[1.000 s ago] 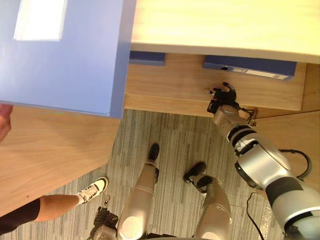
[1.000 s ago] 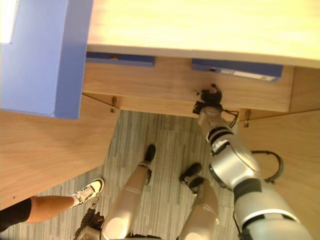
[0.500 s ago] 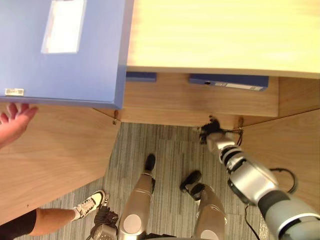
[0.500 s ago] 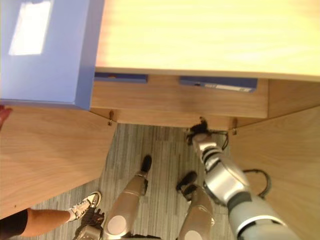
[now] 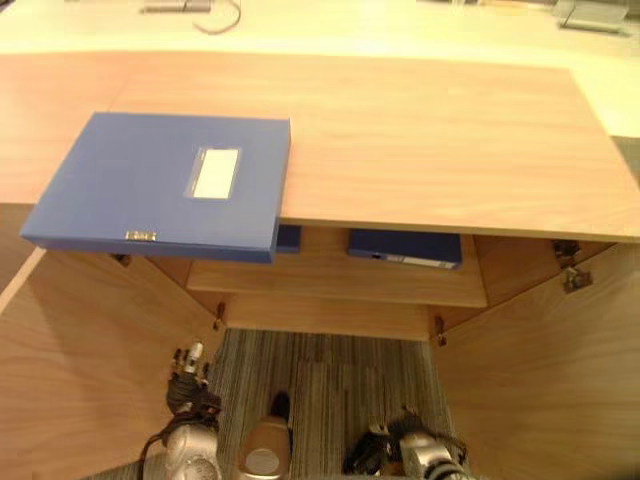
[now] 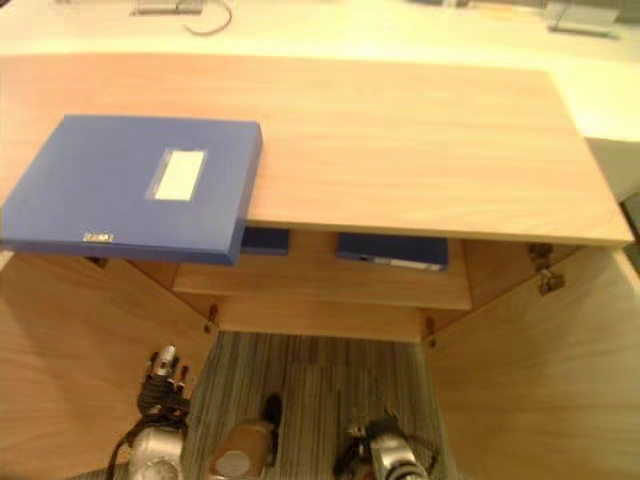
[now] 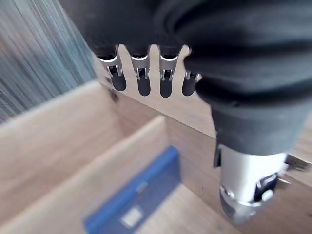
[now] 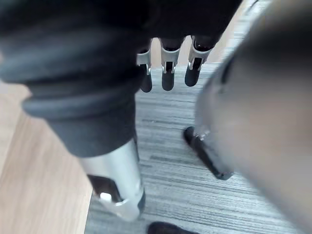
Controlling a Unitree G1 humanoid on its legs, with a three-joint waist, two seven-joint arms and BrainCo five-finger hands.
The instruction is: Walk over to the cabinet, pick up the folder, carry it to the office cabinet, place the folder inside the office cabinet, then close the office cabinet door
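The cabinet [image 5: 430,130] stands open. The blue folder [image 5: 160,185] lies flat on its top at the left, overhanging the front edge. The left hand [image 7: 144,84] and right hand [image 8: 167,79] hang low, fingers straight, empty.

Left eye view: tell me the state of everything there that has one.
Top folder: flat on cabinet top, overhanging its front edge, unheld.
Left door: open.
Right door: open.
Left shelf folder: flat, mostly hidden.
Right shelf folder: flat.
Left hand: open, empty.
Right hand: open, empty.
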